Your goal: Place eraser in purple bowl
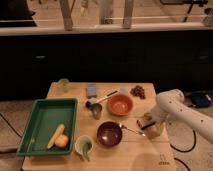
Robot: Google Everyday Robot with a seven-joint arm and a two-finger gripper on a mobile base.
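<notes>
The purple bowl (109, 134) stands at the front middle of the wooden table (135, 155); I see nothing in it. A small blue-grey block (91, 90), possibly the eraser, lies at the back of the table, left of centre. My gripper (145, 124), on the white arm (180, 111) reaching in from the right, hangs low over the table just right of the purple bowl. A thin silvery utensil (128, 129) lies between the gripper and the bowl's rim. The gripper is far from the blue-grey block.
An orange bowl (120, 105) sits behind the purple one, with a metal cup (95, 110) to its left. A green tray (46, 125) holding yellow and orange fruit fills the left side. A white cup (84, 146), a green cup (63, 85) and a brown cluster (138, 91) also stand on the table.
</notes>
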